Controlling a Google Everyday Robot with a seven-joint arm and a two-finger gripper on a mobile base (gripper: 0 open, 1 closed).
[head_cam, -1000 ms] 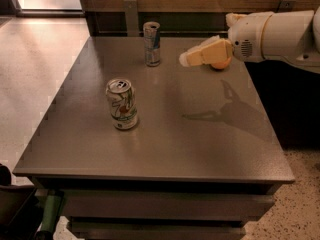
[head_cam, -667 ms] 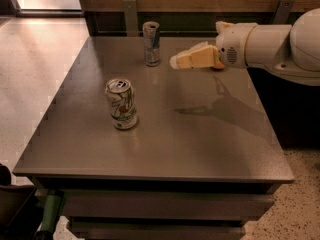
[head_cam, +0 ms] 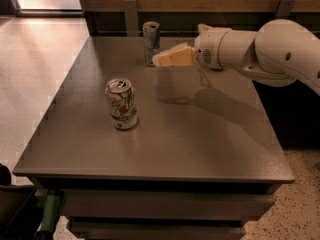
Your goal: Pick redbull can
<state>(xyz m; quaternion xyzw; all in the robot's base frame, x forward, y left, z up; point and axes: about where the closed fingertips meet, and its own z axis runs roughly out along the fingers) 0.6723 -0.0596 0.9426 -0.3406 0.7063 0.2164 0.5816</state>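
Redbull can (head_cam: 151, 43) upright at far edge of table (head_cam: 200, 144), left of centre. Gripper (head_cam: 161, 58) hovers above table just right of can, pointing left at it, open; contact cannot be told. White can (head_cam: 122, 104) upright, nearer, left.

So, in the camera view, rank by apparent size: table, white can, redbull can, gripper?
table
gripper
white can, though nearness to the camera inflates it
redbull can
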